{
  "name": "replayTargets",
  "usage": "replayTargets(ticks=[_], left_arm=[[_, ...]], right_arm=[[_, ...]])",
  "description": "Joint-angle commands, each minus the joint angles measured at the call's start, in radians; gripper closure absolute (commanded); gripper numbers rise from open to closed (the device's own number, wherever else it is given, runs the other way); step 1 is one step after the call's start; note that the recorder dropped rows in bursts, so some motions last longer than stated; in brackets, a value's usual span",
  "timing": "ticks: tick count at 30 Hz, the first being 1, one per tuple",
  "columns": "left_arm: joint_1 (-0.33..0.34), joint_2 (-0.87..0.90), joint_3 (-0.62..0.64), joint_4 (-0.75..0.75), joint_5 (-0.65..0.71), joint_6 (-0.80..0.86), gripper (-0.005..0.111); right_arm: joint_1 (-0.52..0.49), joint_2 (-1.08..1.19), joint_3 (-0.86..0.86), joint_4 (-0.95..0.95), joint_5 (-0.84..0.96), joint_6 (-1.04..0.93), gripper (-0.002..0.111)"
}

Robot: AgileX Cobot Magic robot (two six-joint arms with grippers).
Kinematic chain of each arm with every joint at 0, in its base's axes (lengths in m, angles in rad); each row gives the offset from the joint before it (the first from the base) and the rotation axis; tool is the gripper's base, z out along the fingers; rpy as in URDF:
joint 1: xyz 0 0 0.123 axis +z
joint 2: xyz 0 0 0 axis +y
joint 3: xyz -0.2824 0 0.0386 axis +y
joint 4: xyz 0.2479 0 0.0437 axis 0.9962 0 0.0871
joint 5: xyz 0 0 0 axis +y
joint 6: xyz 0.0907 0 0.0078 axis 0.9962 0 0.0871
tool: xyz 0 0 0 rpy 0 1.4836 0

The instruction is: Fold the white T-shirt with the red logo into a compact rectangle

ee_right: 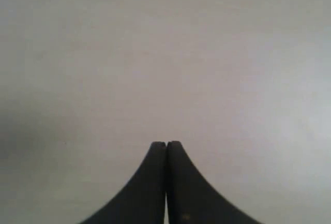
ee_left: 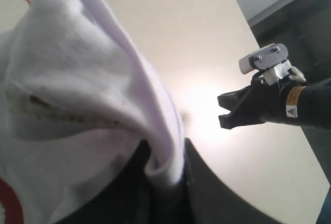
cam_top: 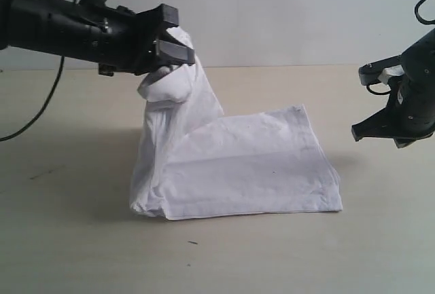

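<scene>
My L gripper [cam_top: 178, 37] is clamped narrow on a bunched fistful of the white cotton short-sleeved T-shirt [cam_top: 251, 172], holding that end up off the beige tabletop [cam_top: 68, 240].

Key relation, ext. view: the rest of the shirt drops from my L gripper toward 5 o'clock. It lies flat on the table as a rough slab with its long axis running 9-to-3. So the held end is at the slab's 9 o'clock side, and the free flat part runs out toward 3.

My R gripper [cam_top: 359, 132] has its jaws pressed together, w/ nothing in them. It hovers above the table at 3 o'clock of the shirt, near the R edge but apart from it.

L arm has the cloth, R is only nearer the far edge. My guess is the next fold carries the held end over toward 3–4 o'clock.

In the L wrist view, cloth fills the space between my fingers [ee_left: 207, 193]. A sliver of the red logo patch [ee_left: 7, 206] shows at the frame edge, facing the cam. Lettering is not readable.
</scene>
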Motion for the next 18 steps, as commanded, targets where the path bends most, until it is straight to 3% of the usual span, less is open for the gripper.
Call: replayTargets(ticks=[1, 3, 5, 7, 8, 11, 14, 18], left_arm=[[-0.097, 0.069, -0.068, -0.064, -0.101, 0.007, 0.107], [-0.136, 0.112, -0.100, -0.073, -0.119, 0.007, 0.104], [-0.164, 0.156, -0.132, -0.071, -0.099, 0.007, 0.094], [-0.179, 0.189, -0.166, -0.071, -0.064, 0.008, 0.077], [-0.185, 0.207, -0.183, -0.071, -0.039, 0.008, 0.061], [-0.185, 0.225, -0.223, -0.071, 0.002, 0.009, 0.030], [-0.178, 0.218, -0.249, -0.038, 0.035, 0.009, 0.031], [-0.145, 0.194, -0.259, 0.025, 0.034, 0.009, 0.049]], right_arm=[[-0.001, -0.005, -0.007, 0.035, -0.007, -0.004, 0.108], [-0.001, -0.005, -0.007, 0.047, -0.009, -0.015, 0.108], [-0.001, -0.005, -0.007, 0.064, -0.011, -0.034, 0.108], [-0.001, -0.005, -0.007, 0.073, -0.017, -0.048, 0.108], [-0.001, -0.005, -0.007, 0.073, -0.023, -0.048, 0.108], [-0.001, -0.005, -0.007, 0.096, -0.030, -0.066, 0.108], [-0.001, -0.005, -0.007, 0.118, -0.036, -0.090, 0.108], [-0.001, -0.005, -0.007, 0.135, -0.037, -0.093, 0.108]])
